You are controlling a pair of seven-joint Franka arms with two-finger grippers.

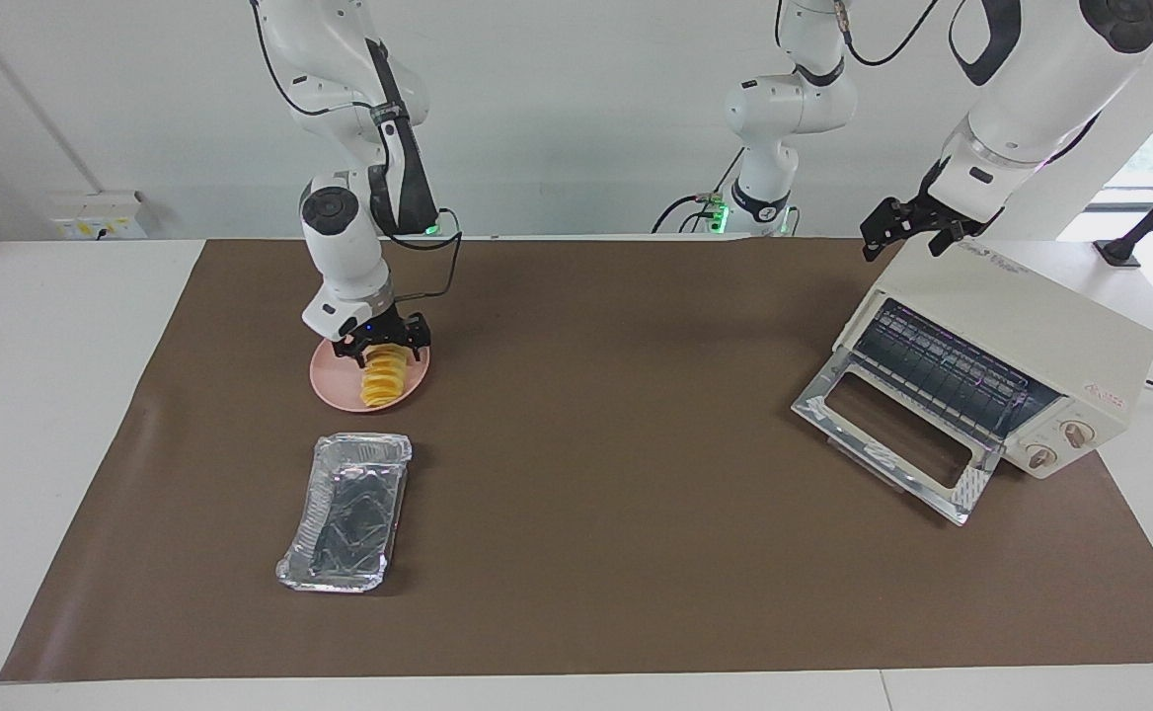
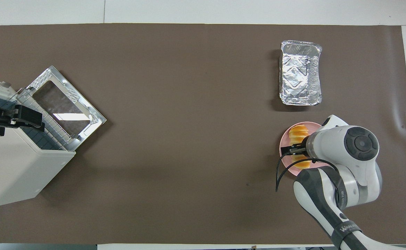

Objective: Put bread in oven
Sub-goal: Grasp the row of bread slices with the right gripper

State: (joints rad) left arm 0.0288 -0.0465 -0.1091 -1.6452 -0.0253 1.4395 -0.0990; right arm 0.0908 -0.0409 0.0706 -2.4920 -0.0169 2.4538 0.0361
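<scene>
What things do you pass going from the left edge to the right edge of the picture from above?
Toaster oven with its open glass door → pink plate with the bread on it, foil tray just above them.

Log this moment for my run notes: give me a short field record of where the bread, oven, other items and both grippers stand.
bread: lying on the pink plate, toward the right arm's end of the table
oven: toward the left arm's end, door folded down, rack bare
foil tray: farther from the robots than the plate, nothing in it
right gripper: down over the bread's middle, fingers straddling it, not yet shut
left gripper: open, waiting above the oven's top
</scene>
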